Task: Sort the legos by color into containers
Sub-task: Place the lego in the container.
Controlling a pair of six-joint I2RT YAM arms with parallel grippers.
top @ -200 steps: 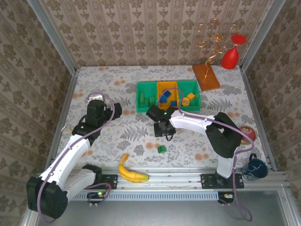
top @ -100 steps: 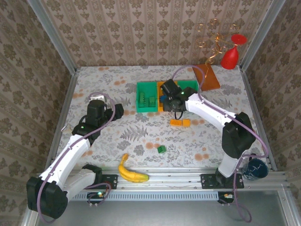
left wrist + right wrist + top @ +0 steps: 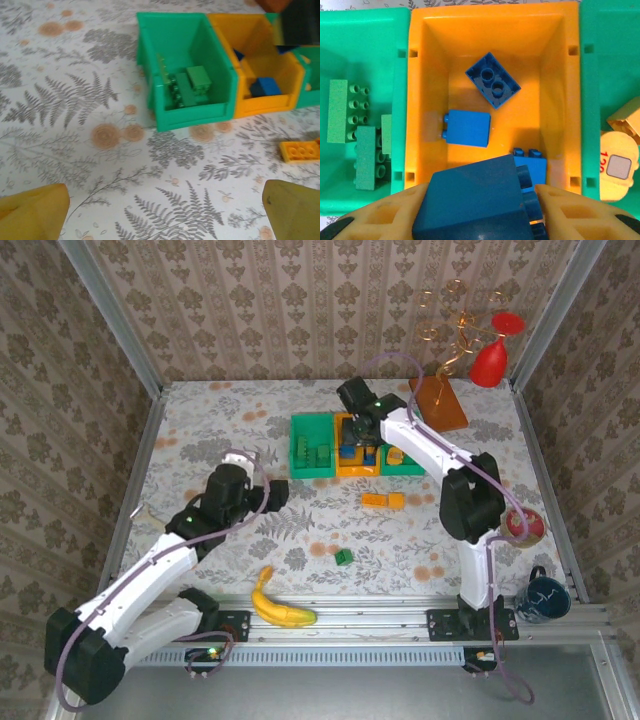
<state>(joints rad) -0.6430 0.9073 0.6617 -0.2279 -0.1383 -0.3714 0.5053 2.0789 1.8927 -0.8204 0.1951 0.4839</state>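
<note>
- Right gripper hangs directly above the orange bin, clenched on a blue brick
- Three more blue bricks lie inside the orange bin
- Green bricks sit in the green bin touching the orange bin's left side
- Left gripper hovers over the table to the left of the bins, jaws spread wide, holding nothing
- An orange brick lies on the table just in front of the orange bin; a small green brick lies farther in front of it
</note>
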